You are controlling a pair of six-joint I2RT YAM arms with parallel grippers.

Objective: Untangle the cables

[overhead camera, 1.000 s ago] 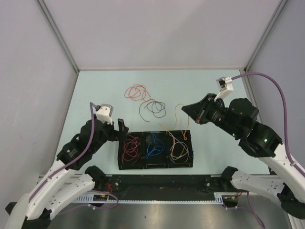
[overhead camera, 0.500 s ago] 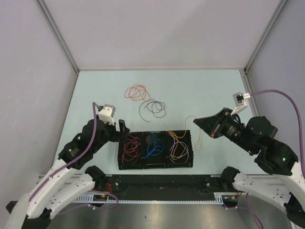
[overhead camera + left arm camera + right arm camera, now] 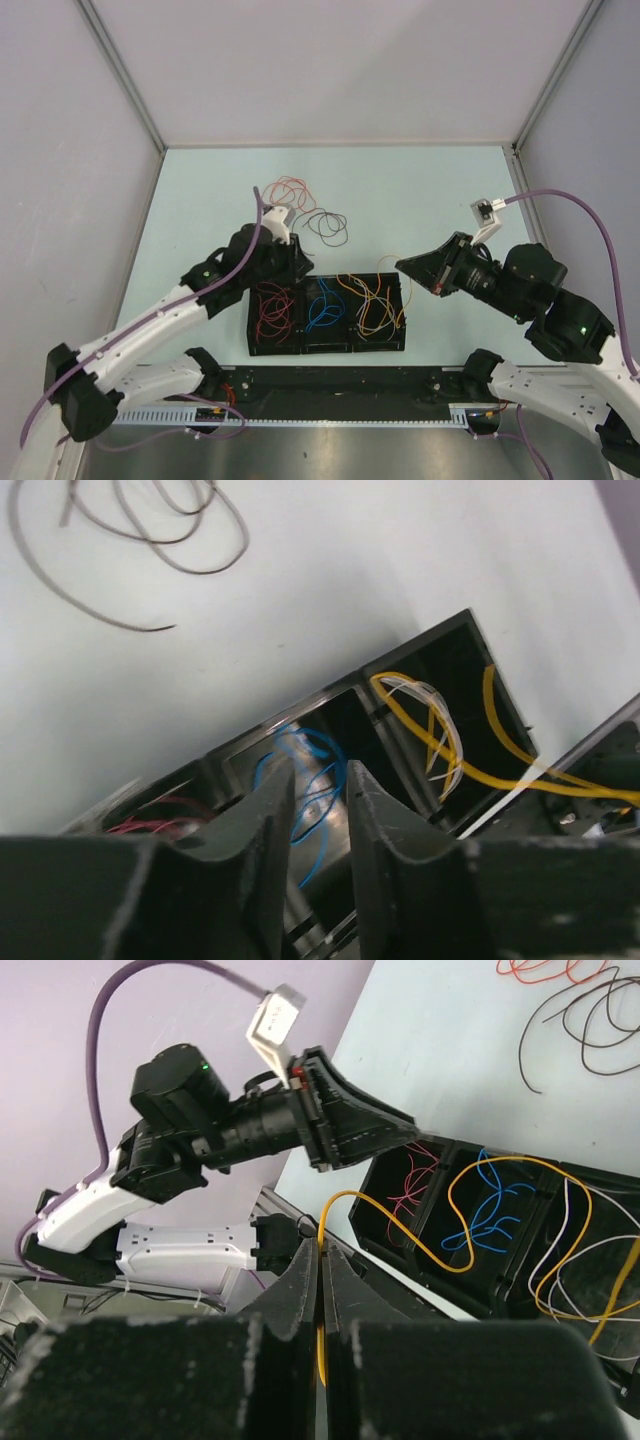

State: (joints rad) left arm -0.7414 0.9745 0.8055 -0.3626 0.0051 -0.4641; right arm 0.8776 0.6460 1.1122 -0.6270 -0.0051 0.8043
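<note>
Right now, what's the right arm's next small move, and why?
Probably shift the right gripper over the tray's right compartment and open. Its jaws pinch a yellow cable whose free length arcs into that compartment, where other yellow cables lie.

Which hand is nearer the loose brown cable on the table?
Left. The left hand hovers over the tray's far-left corner, just short of the brown cable. The right hand is off the tray's right end, shut on the yellow cable.
</note>
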